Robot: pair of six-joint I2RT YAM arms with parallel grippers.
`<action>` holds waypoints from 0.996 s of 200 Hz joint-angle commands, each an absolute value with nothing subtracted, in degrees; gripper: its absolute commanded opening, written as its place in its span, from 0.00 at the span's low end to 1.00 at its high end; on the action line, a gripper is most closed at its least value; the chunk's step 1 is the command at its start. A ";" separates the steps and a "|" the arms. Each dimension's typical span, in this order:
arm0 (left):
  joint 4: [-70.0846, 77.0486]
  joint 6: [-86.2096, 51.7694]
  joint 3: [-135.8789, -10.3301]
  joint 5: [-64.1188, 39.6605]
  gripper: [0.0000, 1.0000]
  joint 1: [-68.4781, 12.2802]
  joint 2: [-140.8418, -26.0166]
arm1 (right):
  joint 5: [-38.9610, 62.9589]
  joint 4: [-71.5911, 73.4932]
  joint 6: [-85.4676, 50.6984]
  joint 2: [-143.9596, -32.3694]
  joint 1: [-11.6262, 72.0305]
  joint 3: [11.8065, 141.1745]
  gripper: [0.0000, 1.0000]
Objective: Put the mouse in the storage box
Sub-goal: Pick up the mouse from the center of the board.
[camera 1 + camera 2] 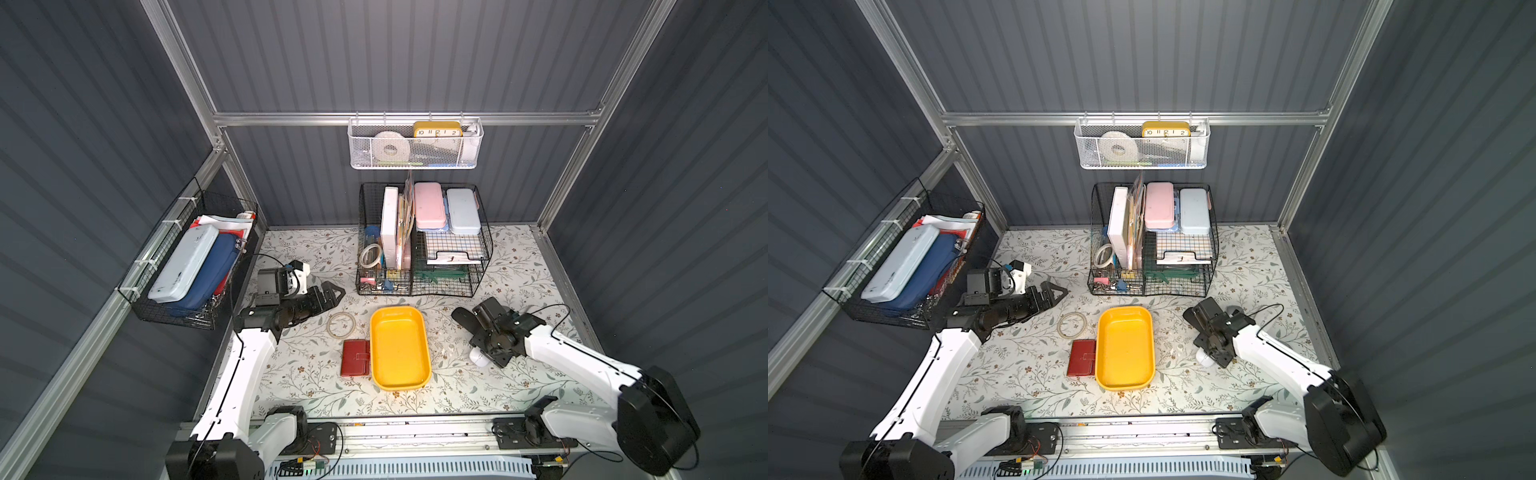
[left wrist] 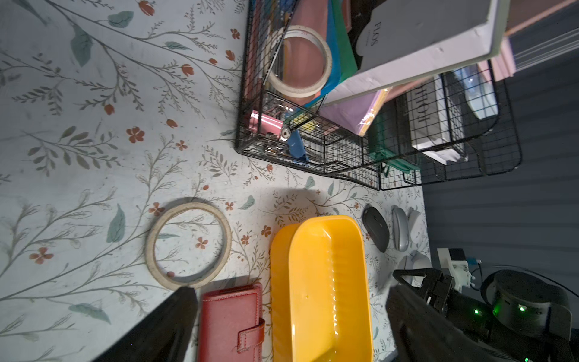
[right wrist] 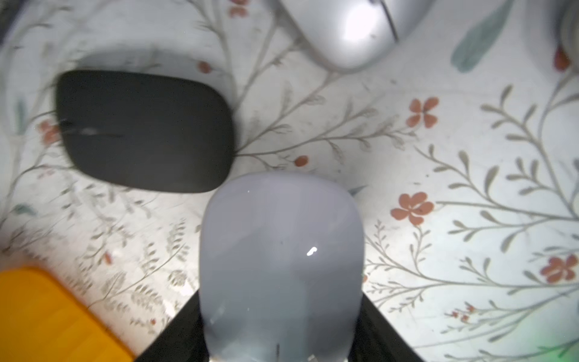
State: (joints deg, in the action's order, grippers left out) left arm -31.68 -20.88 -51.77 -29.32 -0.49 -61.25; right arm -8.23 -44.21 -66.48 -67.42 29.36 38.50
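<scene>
The right gripper (image 3: 282,296) is clamped on a white mouse (image 3: 282,250), 1 black finger on each side of its body. That mouse sits to the right of the storage box (image 1: 401,353), outside it and near the middle of its long right wall; whether it rests on the floral table (image 1: 519,270) or is raised, I cannot tell. The left gripper (image 1: 336,296) hangs with its jaws wide apart, holding nothing, on the left side of the table, well apart from the box.

Beyond the held mouse lie a black mouse (image 3: 144,131) and a silver mouse (image 3: 344,28), both on the table. Touching the box's left wall is a red wallet (image 1: 356,358), and just beyond that a thin beige ring (image 1: 341,325).

Other containers:
- A white mesh basket (image 1: 361,145) on the far rail holds a white tape roll (image 1: 388,145) and a yellow clock (image 1: 437,129).
- A black wire organizer (image 1: 365,199) at the far centre holds a pink case (image 1: 430,205), a pale blue case (image 1: 463,210), an upright white box (image 1: 389,226) and, lower down, a tape ring (image 1: 371,255) (small clips lie at the bottom).
- A black wire basket (image 1: 174,316) on the left wall holds a light blue case (image 1: 185,264) beside a navy pouch (image 1: 208,274).
</scene>
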 commanded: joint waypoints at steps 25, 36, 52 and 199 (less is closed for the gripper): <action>-28.64 -21.49 -54.18 -42.41 0.99 -0.88 -62.63 | -11.46 -39.28 -40.70 -63.36 30.15 45.31 0.33; -27.52 -22.16 -55.02 -44.85 0.99 -1.17 -63.67 | -10.99 -37.22 -35.41 -62.34 30.15 45.84 0.34; -26.83 -22.91 -56.35 -45.79 0.99 -2.41 -64.88 | -9.14 -32.78 -29.23 -60.58 30.69 45.10 0.35; -22.25 -25.93 -51.62 -50.64 0.95 -22.37 -68.10 | 6.95 -5.36 23.02 -55.07 57.32 34.93 0.37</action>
